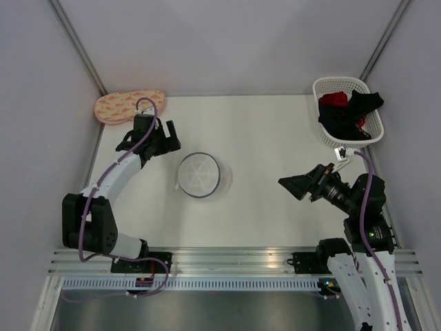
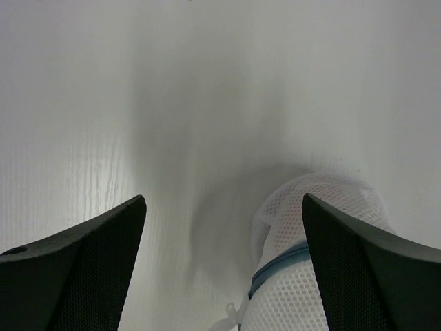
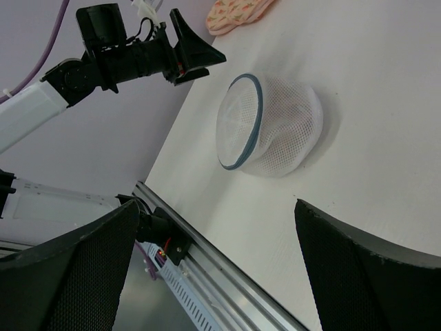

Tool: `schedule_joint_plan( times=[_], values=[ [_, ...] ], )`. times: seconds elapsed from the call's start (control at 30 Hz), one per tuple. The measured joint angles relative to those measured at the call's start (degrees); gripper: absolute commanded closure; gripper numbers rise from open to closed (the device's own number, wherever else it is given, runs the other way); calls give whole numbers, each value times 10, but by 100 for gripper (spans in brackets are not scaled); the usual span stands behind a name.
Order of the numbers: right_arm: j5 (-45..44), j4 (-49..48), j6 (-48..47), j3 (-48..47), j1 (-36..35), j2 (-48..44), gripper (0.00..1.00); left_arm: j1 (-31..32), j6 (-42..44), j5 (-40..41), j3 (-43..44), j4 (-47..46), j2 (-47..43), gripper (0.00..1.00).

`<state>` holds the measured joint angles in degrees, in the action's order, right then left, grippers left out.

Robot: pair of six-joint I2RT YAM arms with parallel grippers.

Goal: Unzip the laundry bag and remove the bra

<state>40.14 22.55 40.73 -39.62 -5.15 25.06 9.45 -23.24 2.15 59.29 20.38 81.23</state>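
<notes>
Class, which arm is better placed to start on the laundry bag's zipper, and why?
Probably left: the left pincer, open, hangs close beside the laundry bag, which shows between its fingers. The right pincer, also open, sits farther away.

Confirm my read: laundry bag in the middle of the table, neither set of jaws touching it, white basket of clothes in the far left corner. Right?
One slip: the white basket is in the far right corner, as the top external view shows. The laundry bag does lie in the middle of the table, neither set of jaws touching it.
</notes>
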Motion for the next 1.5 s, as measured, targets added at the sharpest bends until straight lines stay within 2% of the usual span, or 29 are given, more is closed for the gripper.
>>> schedule_joint_plan(
  times=[0.1,0.27,0.47,0.67,0.77,0.87,1.03,1.07,1.1,1.13,1.17,1.5],
  values=[
    [0,11,-4,-1,0,-3,2,-1,55,-53,3,-32,24,7],
    [0,21,-10,-1,-3,-4,2,-30,115,-209,2,-50,40,9],
    [-1,28,-19,-1,-9,-3,2,-92,129,-375,-14,-80,40,9],
    [-2,37,-28,-1,-15,-2,2,-94,143,-538,-17,-90,66,11],
    [-5,47,-31,-5,-17,0,2,-90,154,-582,-17,-87,92,14],
    [-6,57,-36,-14,-19,2,2,-86,173,-572,-17,-69,120,19],
    [-12,67,-46,-26,-23,2,2,-78,189,-513,-16,-37,139,36],
    [-13,69,-47,-26,-23,2,2,-78,191,-506,-16,-35,139,62],
    [-14,71,-48,-26,-23,1,2,-77,194,-504,-15,-33,139,80],
    [-15,71,-48,-26,-23,1,2,-77,196,-503,-15,-32,139,94],
    [-15,71,-48,-26,-23,1,2,-76,200,-507,-14,-30,139,98],
    [-17,73,-48,-25,-23,-9,2,-46,202,-567,8,-4,163,98]
  ],
)
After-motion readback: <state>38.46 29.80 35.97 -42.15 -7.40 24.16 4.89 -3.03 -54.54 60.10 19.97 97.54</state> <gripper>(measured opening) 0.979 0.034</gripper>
